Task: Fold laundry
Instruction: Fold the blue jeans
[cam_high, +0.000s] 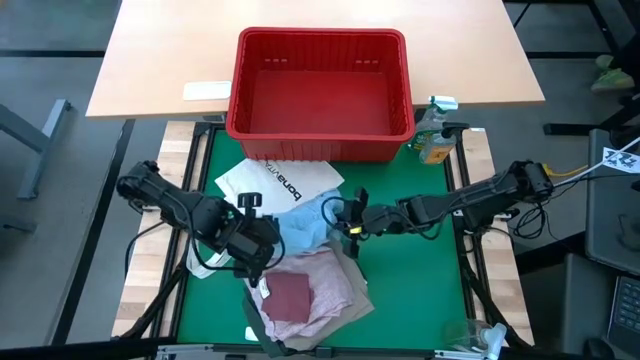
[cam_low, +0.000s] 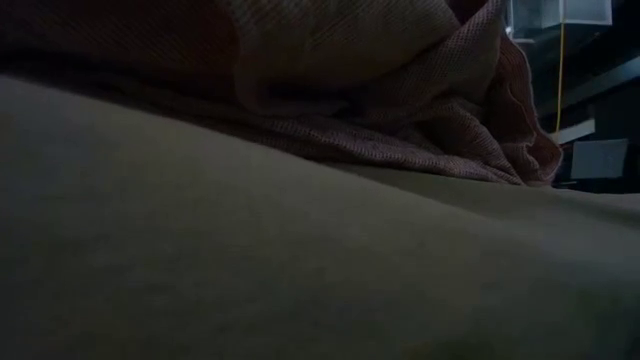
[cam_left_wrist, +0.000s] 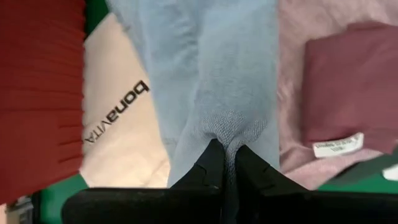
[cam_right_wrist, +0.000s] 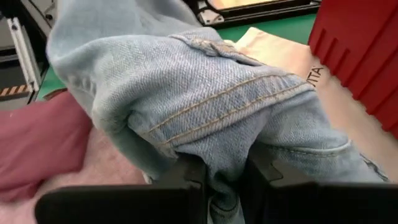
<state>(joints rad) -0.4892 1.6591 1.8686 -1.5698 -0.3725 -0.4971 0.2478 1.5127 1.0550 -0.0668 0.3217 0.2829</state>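
While both arms reached in over the green mat (cam_high: 400, 270), the high view showed the left gripper (cam_high: 268, 243) and the right gripper (cam_high: 345, 222) facing each other across the light blue jeans (cam_high: 305, 228), which lay bunched between them. A white bag (cam_high: 275, 182) with black lettering sat just beyond the jeans, touching the red basket (cam_high: 322, 92) behind it. On the near side of the left gripper lay a heap: pink top (cam_high: 325, 280) with a darker red folded piece (cam_high: 290, 295) on it, beige trousers (cam_high: 352, 300) under both.

Low view: mostly blocked by cloth pressed close to the lens; pink knit fabric (cam_low: 400, 90) draped above a pale, dim surface. Neither gripper visible.

Left wrist view: left gripper (cam_left_wrist: 225, 163) clamped tight on a fold of the jeans (cam_left_wrist: 211, 74), fingertips (cam_left_wrist: 211, 165) nearly meeting through the cloth. Bag (cam_left_wrist: 118, 124) and basket wall (cam_left_wrist: 37, 93) to one side of it, pink top (cam_left_wrist: 292, 81) and red piece with its label (cam_left_wrist: 339, 146) to the other.

Right wrist view: right gripper (cam_right_wrist: 225, 177) pinched a thick seamed roll of the jeans (cam_right_wrist: 205, 99), denim bulging up out of the narrow gap. Pink top (cam_right_wrist: 43, 143) lay beside, bag (cam_right_wrist: 292, 56) and basket (cam_right_wrist: 360, 56) farther ahead.
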